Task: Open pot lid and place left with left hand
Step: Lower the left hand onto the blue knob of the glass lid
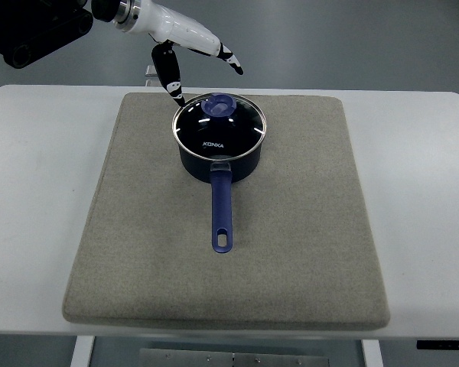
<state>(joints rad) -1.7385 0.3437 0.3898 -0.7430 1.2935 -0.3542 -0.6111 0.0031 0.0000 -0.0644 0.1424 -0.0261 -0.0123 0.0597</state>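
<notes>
A dark blue saucepan (219,157) stands on a square grey felt mat (291,229), near the middle of the mat's far edge. The mat covers most of a white bench (30,214). The pan's long blue handle (222,206) points straight toward the near edge and ends in a slotted hanging hole. A round glass lid with a metal rim (219,130) sits closed on the pan, with white KONKA lettering across the glass and a blue knob (219,106) set toward the lid's far side (the knob looks ring-shaped from above).

The left hand (185,55), white-shelled with black-and-white fingers (170,76), comes in from the far left corner. Its fingers are spread and hold nothing. One finger points down toward the lid's far left rim, its tip just beside the rim, and another reaches out above the knob without touching it
</notes>
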